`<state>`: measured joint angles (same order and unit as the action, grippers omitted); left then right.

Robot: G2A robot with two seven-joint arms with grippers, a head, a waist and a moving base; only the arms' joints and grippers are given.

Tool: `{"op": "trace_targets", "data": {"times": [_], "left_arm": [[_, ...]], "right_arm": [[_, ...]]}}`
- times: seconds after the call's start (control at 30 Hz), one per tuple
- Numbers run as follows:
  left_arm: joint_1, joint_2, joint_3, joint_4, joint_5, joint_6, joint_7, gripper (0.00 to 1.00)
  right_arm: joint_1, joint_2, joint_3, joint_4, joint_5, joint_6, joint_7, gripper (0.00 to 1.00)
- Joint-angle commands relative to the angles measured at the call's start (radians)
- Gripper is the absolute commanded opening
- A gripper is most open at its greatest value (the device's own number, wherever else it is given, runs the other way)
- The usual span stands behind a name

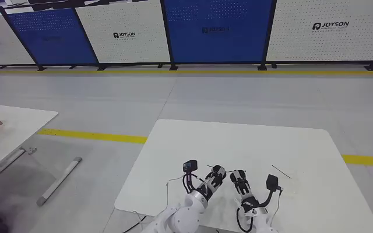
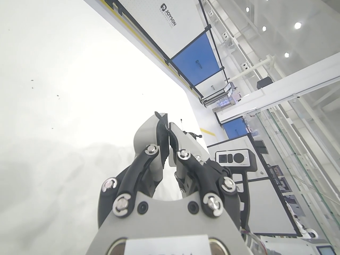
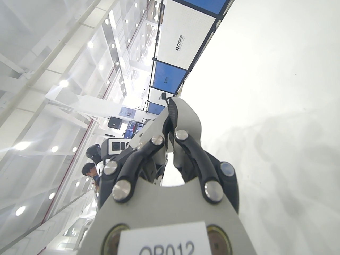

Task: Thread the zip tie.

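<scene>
White worktop (image 1: 175, 145), panel wall (image 1: 215, 29) behind. Left pincer (image 2: 168, 123) closed on black strap tip (image 2: 159, 114); right pincer (image 3: 171, 107) clamps zip tie (image 3: 164, 97). Second zip tie (image 1: 281, 171) at its 3 o'clock.

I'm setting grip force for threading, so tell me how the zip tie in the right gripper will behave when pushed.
The zip tie is a thin black strip, so it will probably bend rather than stay stiff when pushed endwise. Only a short end pokes past the right gripper, so that bit should hold fairly steady. Being so slim, it is likely very light.
</scene>
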<state>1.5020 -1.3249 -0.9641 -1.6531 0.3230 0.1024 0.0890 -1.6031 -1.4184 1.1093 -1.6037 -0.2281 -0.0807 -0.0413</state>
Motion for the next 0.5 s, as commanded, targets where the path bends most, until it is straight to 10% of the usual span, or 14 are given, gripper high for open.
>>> {"op": "trace_targets", "data": {"times": [0.0, 0.2, 0.47], "left_arm": [[-0.001, 0.000, 0.000, -0.001, 0.005, 0.005, 0.002, 0.30], [-0.002, -0.002, -0.003, -0.001, 0.004, 0.011, 0.016, 0.35], [0.005, -0.001, -0.021, -0.008, -0.002, 0.005, 0.030, 0.10]], "right_arm": [[-0.002, 0.000, 0.003, -0.002, 0.001, 0.000, -0.002, 0.00], [-0.007, 0.001, 0.012, -0.007, 0.009, 0.008, -0.009, 0.00], [-0.011, 0.001, 0.015, -0.014, 0.006, 0.017, -0.014, 0.00]]}}
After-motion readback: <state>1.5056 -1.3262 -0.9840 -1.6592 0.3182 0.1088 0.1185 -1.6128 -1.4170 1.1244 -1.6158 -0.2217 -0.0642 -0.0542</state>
